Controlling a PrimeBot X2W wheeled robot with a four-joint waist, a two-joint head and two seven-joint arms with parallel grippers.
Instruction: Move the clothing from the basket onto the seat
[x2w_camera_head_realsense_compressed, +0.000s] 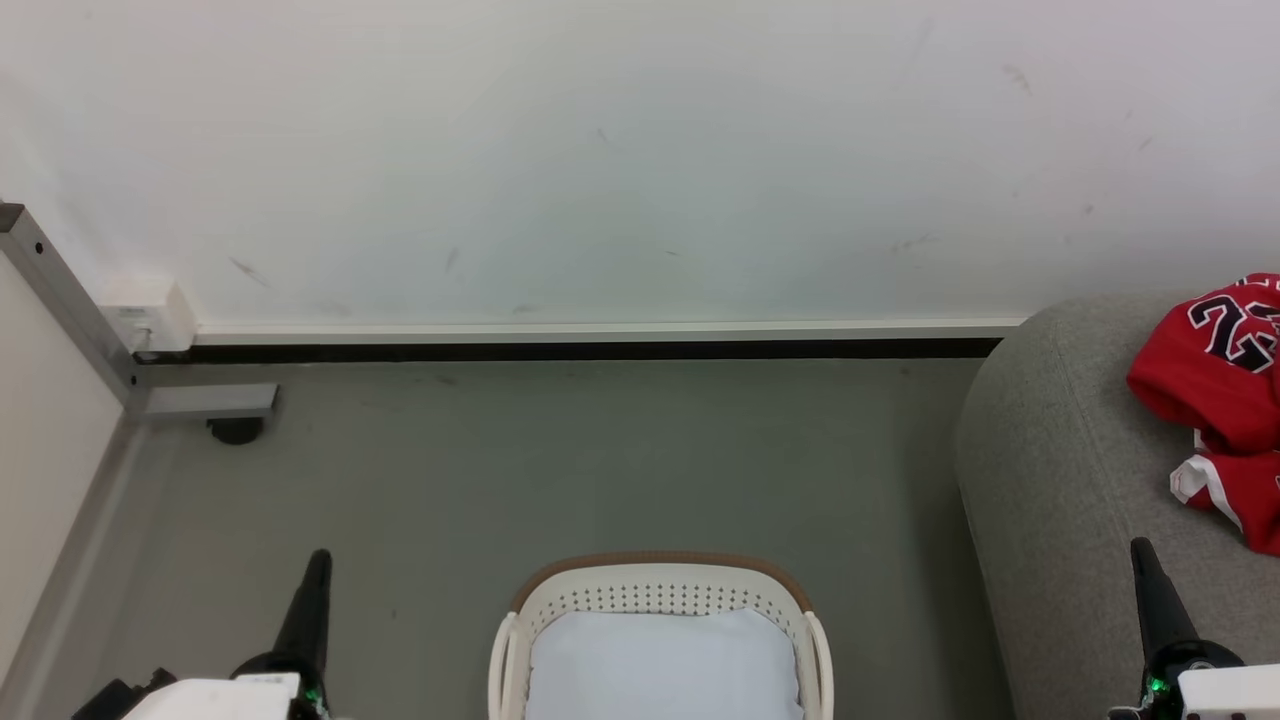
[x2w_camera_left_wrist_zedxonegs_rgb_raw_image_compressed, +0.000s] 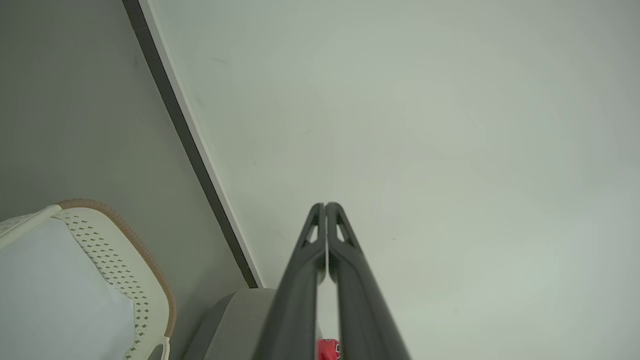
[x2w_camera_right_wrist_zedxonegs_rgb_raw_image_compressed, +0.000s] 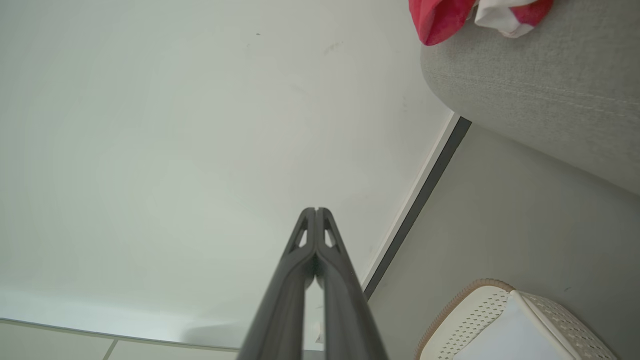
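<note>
- My left claw (x2w_camera_head_realsense_compressed: 319, 558) is clenched shut, the two fingertips touching each other. It sits at about 7 o'clock in the head view and points up toward the wall (x2w_camera_head_realsense_compressed: 600, 150).
- Same deal with my right claw (x2w_camera_head_realsense_compressed: 1143, 550): clenched, tips pressed together, down at 5 o'clock, showing against the grey fabric of the seat (x2w_camera_head_realsense_compressed: 1060, 470).
- Between the two claws, at 6 o'clock, the basket (x2w_camera_head_realsense_compressed: 655, 598) stands on the floor (x2w_camera_head_realsense_compressed: 560, 460). It's cream with a perforated wall and a brown strip along the far rim, and the pale liner (x2w_camera_head_realsense_compressed: 665, 665) lies inside.
- The seat takes up 3 to 5 o'clock, with a rounded corner, just beside the basket but not touching it.
- The clothing (x2w_camera_head_realsense_compressed: 1215, 390) is on the seat at 3 o'clock. It's a crumpled red heap with white trim and a black number facing up, well apart from the basket and cut off by the picture's edge.
- Further out, a dark skirting strip (x2w_camera_head_realsense_compressed: 570, 350) runs along the foot of the wall, and a grey metal frame (x2w_camera_head_realsense_compressed: 60, 290) stands at 9 o'clock.
</note>
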